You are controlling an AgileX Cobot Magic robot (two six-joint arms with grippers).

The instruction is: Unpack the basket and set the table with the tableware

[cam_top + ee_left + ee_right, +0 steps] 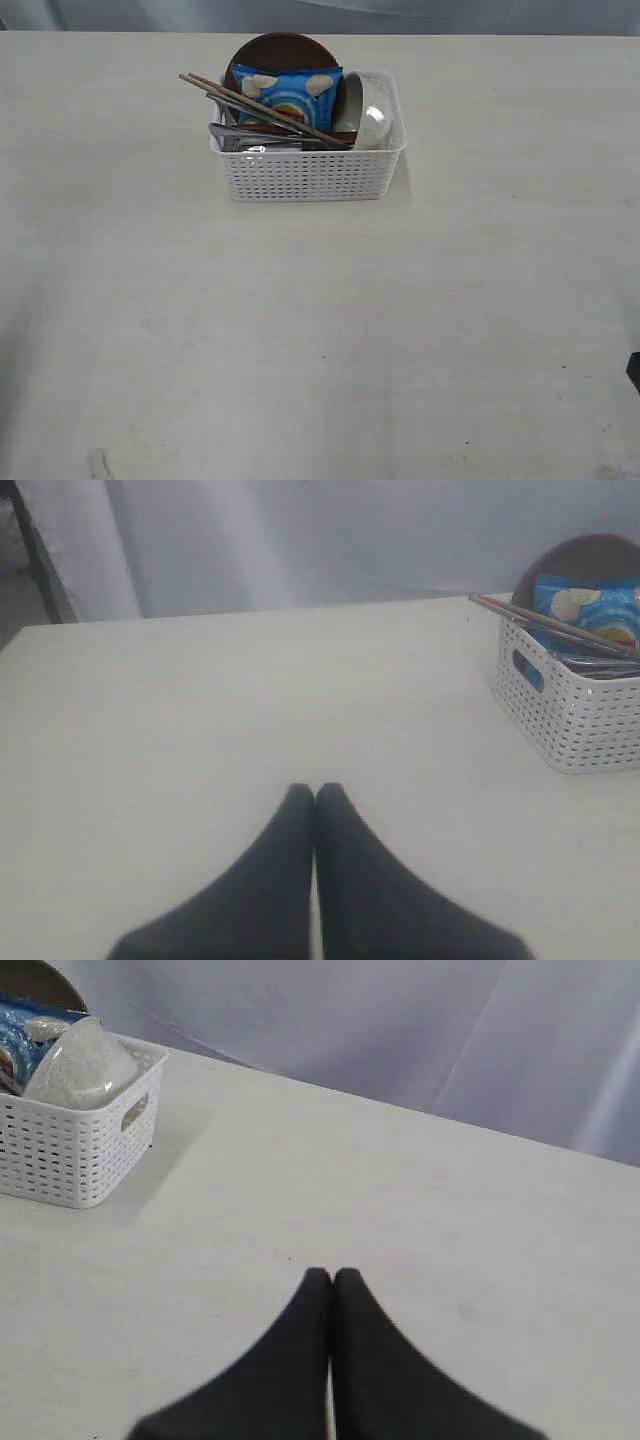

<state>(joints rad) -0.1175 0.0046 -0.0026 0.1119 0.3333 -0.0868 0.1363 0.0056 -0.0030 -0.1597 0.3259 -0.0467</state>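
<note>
Exterior view. The basket [305, 175] stands on the table [320, 330] at the far middle, its long axis running left to right across the view and one long lattice side facing the camera. All the tableware is inside it.

The plate [283, 48] stands on edge against the far wall, its top rising above the rim. A blue bag [290, 95] leans upright in front of it. The chopsticks [265, 110] lie together on a diagonal. Their upper ends jut out past the left end of the rim, and their lower ends point toward the right, near the bowl. The bowl [370, 115] sits tipped on its side at the right end, with its rounded outside turned to the right. Steel pieces [250, 138] lie under the chopsticks in the left half, roughly along the basket's length. Which piece is which cannot be told.

Left wrist view. The left gripper [315, 792] is closed, its fingertips meeting and nothing between them. It is above bare table, well apart from the basket's handle end.

Right wrist view. The right gripper [332, 1275] is likewise closed and empty over bare table, well apart from the bowl end of the basket.
</note>
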